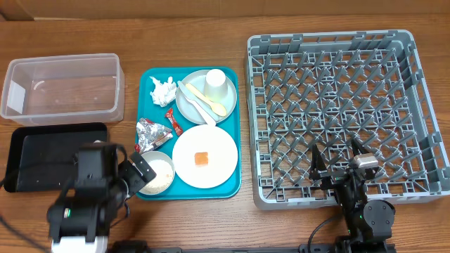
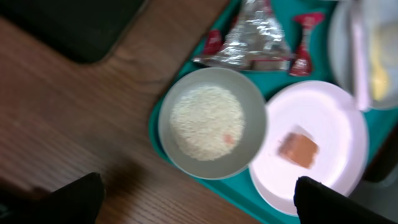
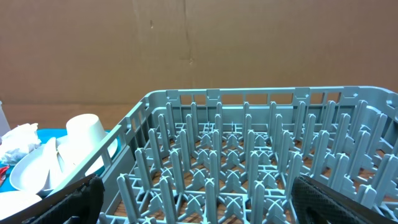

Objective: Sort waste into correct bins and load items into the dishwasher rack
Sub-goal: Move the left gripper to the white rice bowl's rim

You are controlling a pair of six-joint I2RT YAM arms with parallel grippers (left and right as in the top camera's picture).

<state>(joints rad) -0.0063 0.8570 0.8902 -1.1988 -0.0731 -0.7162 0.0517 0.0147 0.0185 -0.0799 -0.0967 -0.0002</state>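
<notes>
On the teal tray (image 1: 235, 140) lie a crumpled tissue (image 1: 163, 90), a foil wrapper (image 1: 151, 133) and a red packet (image 1: 172, 121). A grey plate (image 1: 191, 105) holds a white cup (image 1: 216, 84), a yellow spoon (image 1: 211, 102) and a white utensil (image 1: 199, 111). The pale plate (image 1: 218, 158) carries an orange cube (image 1: 202, 159). My left gripper (image 1: 138, 173) hangs open beside the rice-filled grey bowl (image 2: 211, 121), gripping nothing (image 2: 199, 208). My right gripper (image 1: 337, 160) stands open and empty over the front edge of the dishwasher rack (image 1: 344, 42); it (image 3: 205, 202) faces the pegs (image 3: 249, 155).
The clear tub (image 1: 60, 88) stands at the far left, with the shallow black tray (image 1: 49, 154) just in front of it. Bare wooden table runs along the front edge. A brown cardboard wall (image 3: 199, 43) rises behind the rack.
</notes>
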